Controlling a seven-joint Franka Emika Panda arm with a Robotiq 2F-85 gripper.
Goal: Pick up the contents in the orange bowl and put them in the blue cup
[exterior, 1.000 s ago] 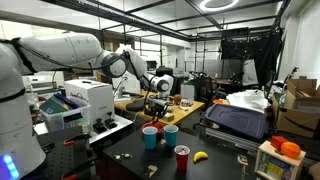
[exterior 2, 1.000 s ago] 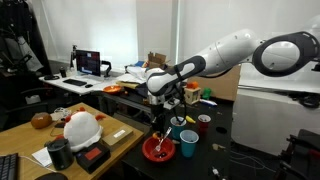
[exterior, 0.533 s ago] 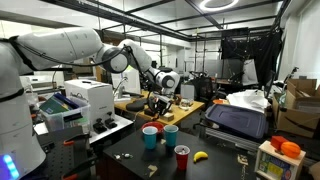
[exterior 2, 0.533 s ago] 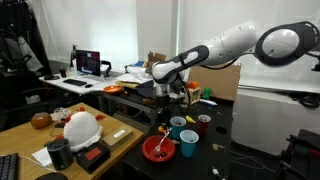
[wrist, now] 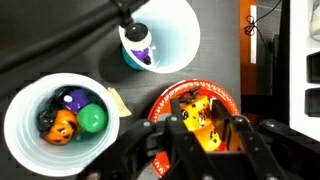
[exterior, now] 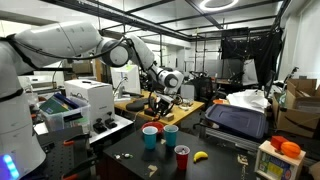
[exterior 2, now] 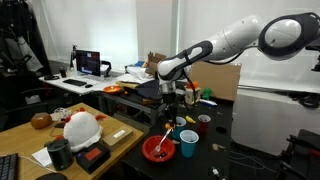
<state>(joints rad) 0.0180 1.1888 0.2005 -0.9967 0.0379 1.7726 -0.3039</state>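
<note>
In the wrist view my gripper [wrist: 205,130] is shut on an orange toy with dark spots [wrist: 193,108] and holds it above the orange bowl [wrist: 165,100]. The bowl's red-orange rim shows around the toy. A cup with several small toys [wrist: 62,120] is to the left, and a cup with a purple and white thing [wrist: 158,38] is above it. In an exterior view the gripper [exterior 2: 172,104] hangs over the table above the orange bowl [exterior 2: 157,149], next to the blue cup [exterior 2: 188,144]. In the opposite exterior view the gripper [exterior: 157,103] is above the orange bowl too.
A pale teal cup [exterior 2: 178,125] and a red cup [exterior 2: 204,122] stand near the blue cup. A teal cup [exterior: 171,135], a red cup [exterior: 182,157] and a banana [exterior: 200,156] sit on the black table. Wooden benches with clutter lie beside it.
The arm has swung its elbow up and the gripper has shifted a little sideways, staying over the bowl, still holding the orange toy.
</note>
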